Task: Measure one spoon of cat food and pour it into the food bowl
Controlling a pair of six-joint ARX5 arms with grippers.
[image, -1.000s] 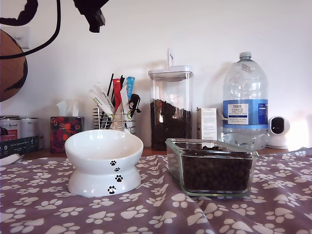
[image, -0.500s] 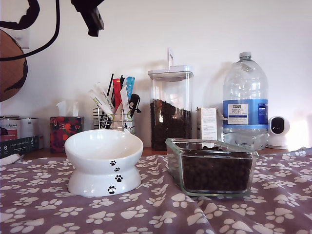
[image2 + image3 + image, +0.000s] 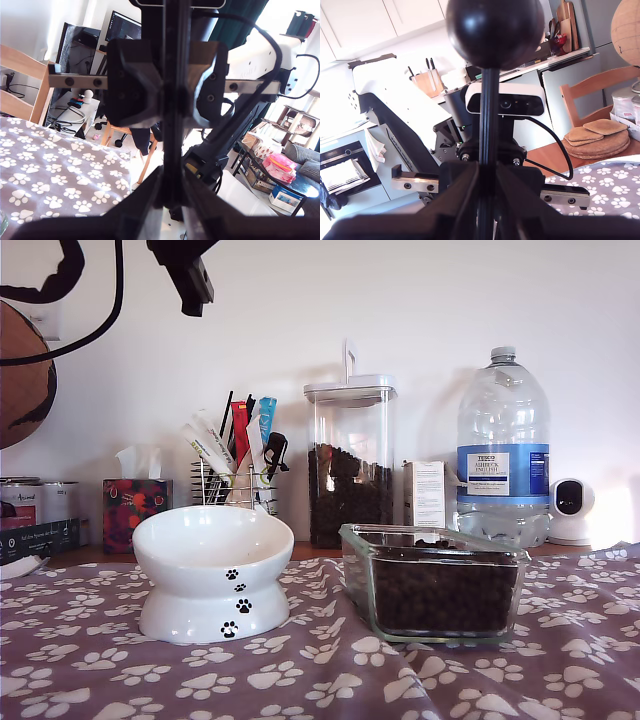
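Held the spoon (image 3: pixel 495 31) in the air, apparently well above everything set out on the paw-print cloth (image 3: pixel 320 680). Clamped my first gripper (image 3: pixel 170 202) narrow on the flat handle and my second gripper (image 3: pixel 487 200) narrow on it too, the two facing each other along the shaft. Judged this a mid-air pass or regrip, to get a hold that suits scooping.

Caught only dark arm hardware (image 3: pixel 188 275) at the upper left of the exterior view; could not tell there which arm it belonged to. Showed in the second wrist view as a matt black round cup on a long straight handle, seen from its outer side, so could not tell whether anything lay inside.

Left the cat food (image 3: pixel 440 595), small dark brown pellets, filling the clear glass dish (image 3: pixel 430 535) at lower right of centre in the exterior view, open-topped and probably set there for easy dipping. Stood the food bowl (image 3: pixel 213 550) just beside it at lower left of centre: white, glossy, black paw prints on its pedestal, no kibble visible above the rim from this low angle. Ranged the lidded canister (image 3: pixel 350 460), water bottle (image 3: pixel 503 440) and stick holder (image 3: pixel 235 455) behind, out of the working space.
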